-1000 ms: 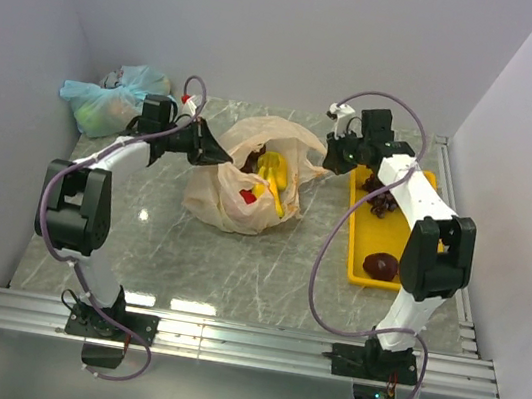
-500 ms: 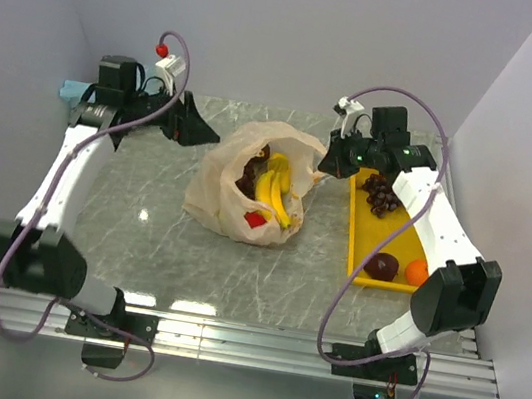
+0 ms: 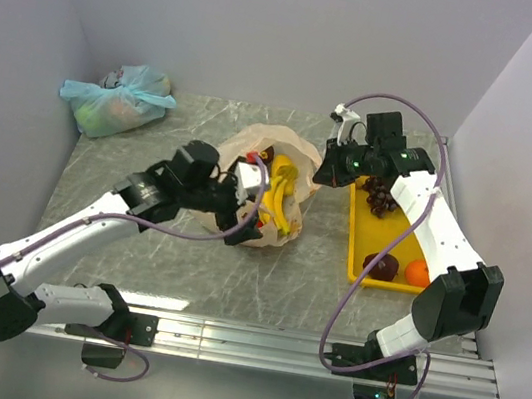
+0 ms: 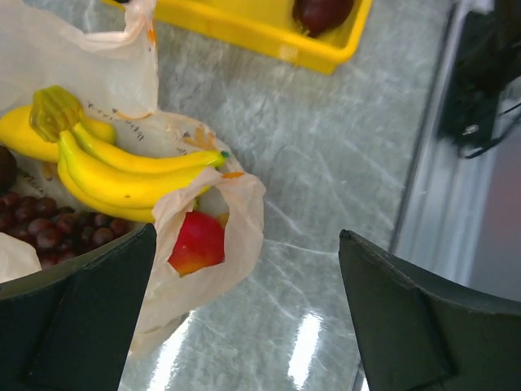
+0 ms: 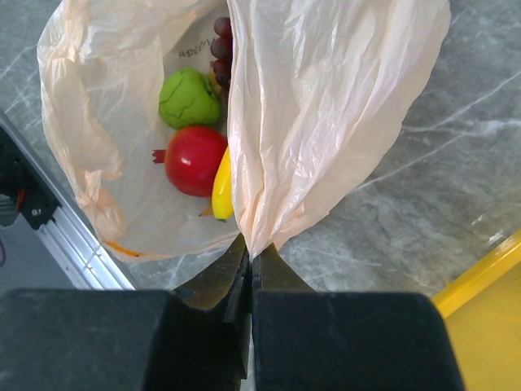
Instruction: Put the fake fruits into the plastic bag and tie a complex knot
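Note:
The peach plastic bag (image 3: 242, 143) lies mid-table with its mouth open; no knot is in view. Inside it are bananas (image 4: 122, 175), a red fruit (image 4: 197, 243), purple grapes (image 4: 49, 228) and a green apple (image 5: 189, 96). My left gripper (image 3: 241, 228) hangs open over the bag's near edge, nothing between its fingers (image 4: 407, 309). My right gripper (image 5: 252, 252) is shut on a bunched fold of the bag's right rim (image 5: 326, 98) and holds it up. More fake fruits sit on the tray: grapes (image 3: 380, 195), a dark maroon one (image 3: 381, 266) and an orange (image 3: 417, 273).
A yellow tray (image 3: 351, 259) lies along the right side of the table. A tied pale blue-green bag (image 3: 115, 100) rests in the far left corner. Walls close in on the left, right and back. A metal rail (image 3: 244, 338) runs along the near edge.
My left arm has swung from the far left to the bag's near side, and its gripper has opened. The right gripper has kept its hold on the bag's rim.

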`<state>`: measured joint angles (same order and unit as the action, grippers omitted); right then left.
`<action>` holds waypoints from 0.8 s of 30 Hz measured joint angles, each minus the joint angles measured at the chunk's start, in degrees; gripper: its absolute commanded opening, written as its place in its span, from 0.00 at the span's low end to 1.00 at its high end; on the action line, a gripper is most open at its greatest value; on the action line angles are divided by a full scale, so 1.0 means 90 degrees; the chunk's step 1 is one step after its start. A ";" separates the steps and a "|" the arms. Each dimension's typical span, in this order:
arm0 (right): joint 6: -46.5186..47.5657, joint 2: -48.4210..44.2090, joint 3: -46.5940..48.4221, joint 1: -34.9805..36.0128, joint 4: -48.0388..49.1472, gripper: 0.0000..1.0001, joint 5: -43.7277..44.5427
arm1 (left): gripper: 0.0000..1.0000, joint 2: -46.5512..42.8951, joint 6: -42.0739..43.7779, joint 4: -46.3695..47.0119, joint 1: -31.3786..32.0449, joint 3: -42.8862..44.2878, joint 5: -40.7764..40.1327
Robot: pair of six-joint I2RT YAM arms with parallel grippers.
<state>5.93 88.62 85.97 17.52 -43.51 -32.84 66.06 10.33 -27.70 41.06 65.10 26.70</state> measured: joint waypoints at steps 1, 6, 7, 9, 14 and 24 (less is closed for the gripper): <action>-0.0019 0.0000 -0.0012 0.0000 -0.0019 0.00 0.0000 | 0.99 0.0061 0.0058 0.0109 0.0177 -0.0095 -0.0211; -0.0058 0.0000 -0.0027 0.0002 -0.0049 0.00 -0.0005 | 0.99 0.0396 0.0282 0.0595 0.0874 -0.0294 -0.1205; -0.0063 0.0000 -0.0029 0.0002 -0.0058 0.00 -0.0005 | 0.99 0.0454 0.0311 0.0736 0.1001 -0.0323 -0.1384; -0.0061 0.0000 -0.0032 0.0010 -0.0083 0.00 -0.0005 | 0.99 0.0542 0.0398 0.0920 0.1188 -0.0357 -0.1761; -0.0061 0.0000 -0.0032 0.0022 -0.0124 0.00 -0.0024 | 1.00 0.0636 0.0505 0.1314 0.1367 -0.0376 -0.2467; -0.0053 0.0000 -0.0032 0.0027 -0.0223 0.00 -0.0044 | 0.82 0.1246 0.0559 0.1336 0.1384 -0.0376 -0.2829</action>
<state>5.45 88.62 85.69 17.76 -45.52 -33.23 77.28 15.35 -15.68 53.52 61.71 1.23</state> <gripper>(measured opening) 0.010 0.872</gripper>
